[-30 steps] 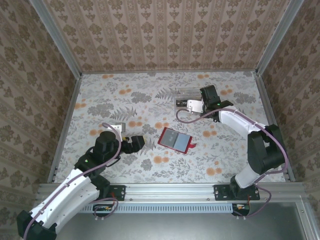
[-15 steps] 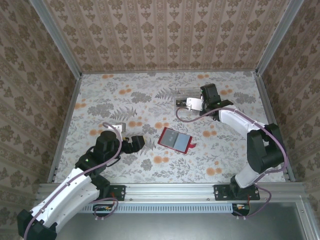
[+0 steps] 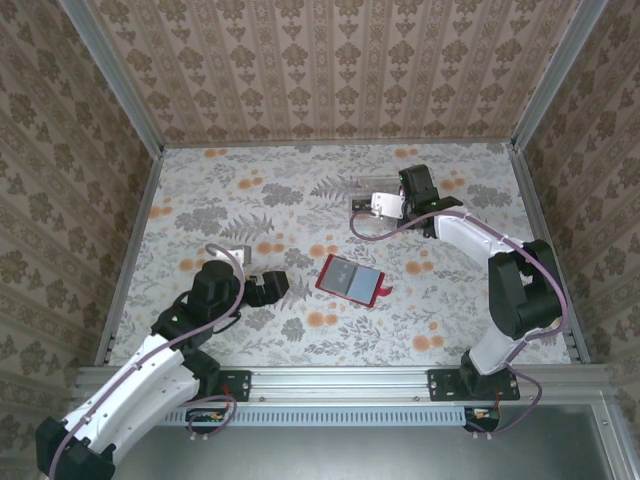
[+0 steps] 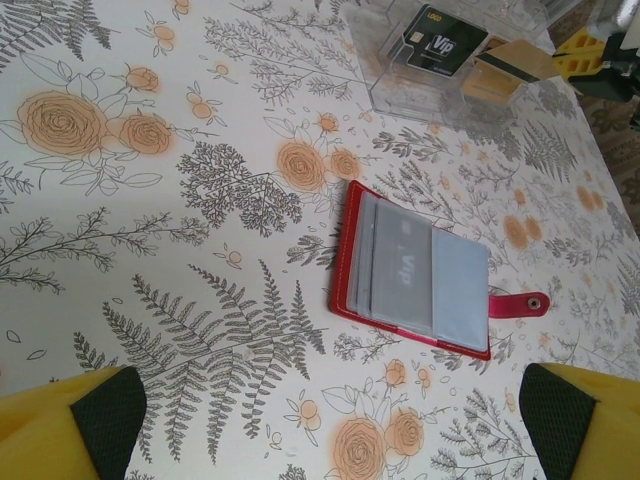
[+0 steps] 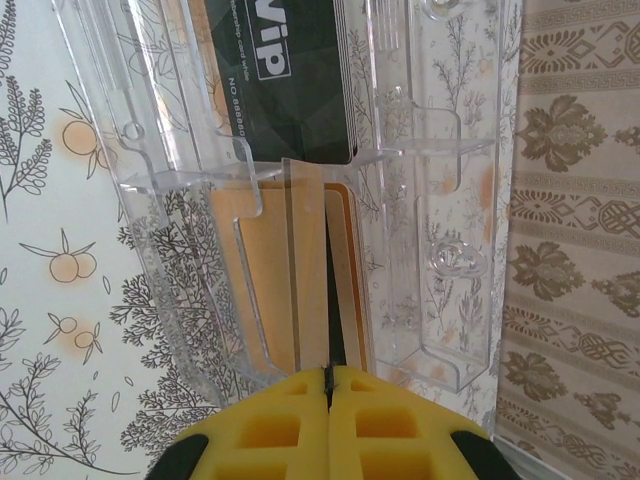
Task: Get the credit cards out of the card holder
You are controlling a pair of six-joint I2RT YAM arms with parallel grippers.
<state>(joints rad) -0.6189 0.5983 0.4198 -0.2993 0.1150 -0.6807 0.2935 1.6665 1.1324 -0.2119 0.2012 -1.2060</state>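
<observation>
We list:
- Holder (image 3: 350,279): open and flat at the middle of the table (image 3: 200,195), with its red tab (image 4: 518,304) toward the right edge. A grey Vip card (image 4: 400,262) sits in its pocket.
- Left gripper (image 3: 272,288): just left of the holder, fingers wide apart.
- Right gripper (image 3: 366,206): near the far edge, fingers together and clamped on a tan card (image 5: 305,270) at the clear tray (image 5: 440,200).
- Black Vip card (image 5: 290,70): we note it in the tray.

Red card holder (image 4: 415,270) lies open (tab (image 4: 520,304) outstretched), card (image 4: 400,252) pocketed.
</observation>
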